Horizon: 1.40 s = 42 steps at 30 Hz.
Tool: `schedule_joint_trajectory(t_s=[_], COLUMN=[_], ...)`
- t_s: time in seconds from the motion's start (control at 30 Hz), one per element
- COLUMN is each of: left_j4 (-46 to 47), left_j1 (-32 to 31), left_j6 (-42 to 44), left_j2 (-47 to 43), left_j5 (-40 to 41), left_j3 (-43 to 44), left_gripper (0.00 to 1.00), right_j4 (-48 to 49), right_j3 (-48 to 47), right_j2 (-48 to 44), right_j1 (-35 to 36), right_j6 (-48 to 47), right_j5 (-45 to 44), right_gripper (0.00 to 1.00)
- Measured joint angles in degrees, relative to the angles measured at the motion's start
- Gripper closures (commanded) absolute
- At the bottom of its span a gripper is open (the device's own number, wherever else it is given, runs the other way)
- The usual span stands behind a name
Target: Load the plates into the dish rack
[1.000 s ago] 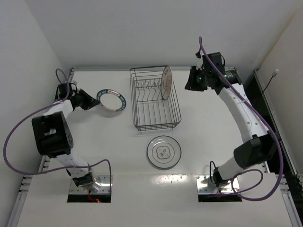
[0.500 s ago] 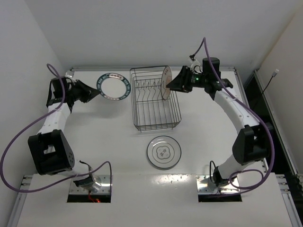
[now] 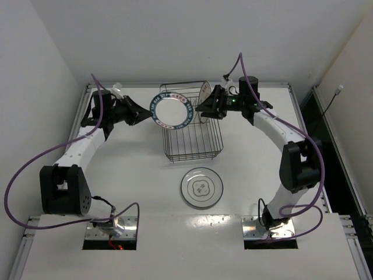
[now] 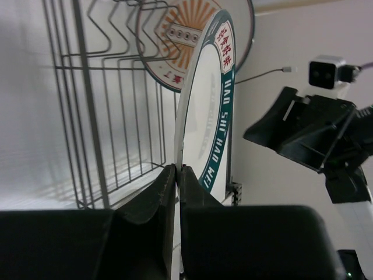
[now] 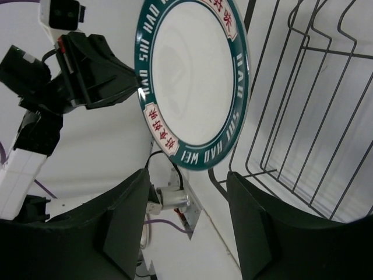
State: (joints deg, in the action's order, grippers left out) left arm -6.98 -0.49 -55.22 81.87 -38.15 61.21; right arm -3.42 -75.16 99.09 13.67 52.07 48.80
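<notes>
- The left tool (image 4: 176,175) is clenched on the edge of the plate with the dark teal rim (image 3: 172,111). It holds this plate up on its edge, in the air, off the desk (image 3: 128,169).
- That teal plate hangs at the far left corner of the dish rack (image 3: 175,153). It is not down between the wire prongs (image 3: 182,106) yet. I think this is the step going on now: passing it to the right tool.
- In front of the rack, the pale grey plate with rings (image 3: 201,188) lies flat on the desk. No tool is near it, so this one is left to do.
- At the far right corner of the rack, the plate with red-orange marks (image 3: 205,90) stands on its edge inside the wires. That one looks done. So I think one plate of three is in, one is on its way, and one waits.
- The right tool (image 5: 186,192) is just beside the red-orange plate. Its two fingers are spread apart with nothing between them, so it grips nothing.
</notes>
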Motion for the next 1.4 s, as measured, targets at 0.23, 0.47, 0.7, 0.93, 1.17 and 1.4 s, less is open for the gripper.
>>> schedule_joint_trajectory(t_s=[0.23,0.47,0.7,0.93,1.17,1.4], left_j4=[2.1,4.1,4.4,4.3,3.0,1.3], left_j1=[-5.5,-7.1,-7.7,-7.9,-8.1,-8.2], left_j6=[-2.6,-4.4,-4.5,-4.6,-4.5,-3.5], left_j2=[-1.4,-2.7,-3.2,-3.2,-3.2,-3.2], left_j5=[1.5,4.2,5.0,5.2,5.4,5.3], left_j3=[0.0,-1.2,-1.8,-1.8,-1.6,0.6], left_gripper=[1.0,1.0,1.0,1.0,1.0,1.0], right_j4=[0.4,0.3,0.4,0.4,0.3,0.2], right_j3=[1.0,2.0,2.1,2.2,3.1,3.3], right_j2=[1.8,3.5,3.7,3.7,3.7,3.7], right_j1=[0.5,-0.3,-0.4,-0.4,-0.3,0.1], right_j6=[0.0,-0.3,0.0,0.0,-0.1,-0.5], right_j5=[-0.6,-3.2,-4.7,-4.5,-3.7,-3.1], right_gripper=[0.48,1.0,0.93,0.85,0.82,0.8])
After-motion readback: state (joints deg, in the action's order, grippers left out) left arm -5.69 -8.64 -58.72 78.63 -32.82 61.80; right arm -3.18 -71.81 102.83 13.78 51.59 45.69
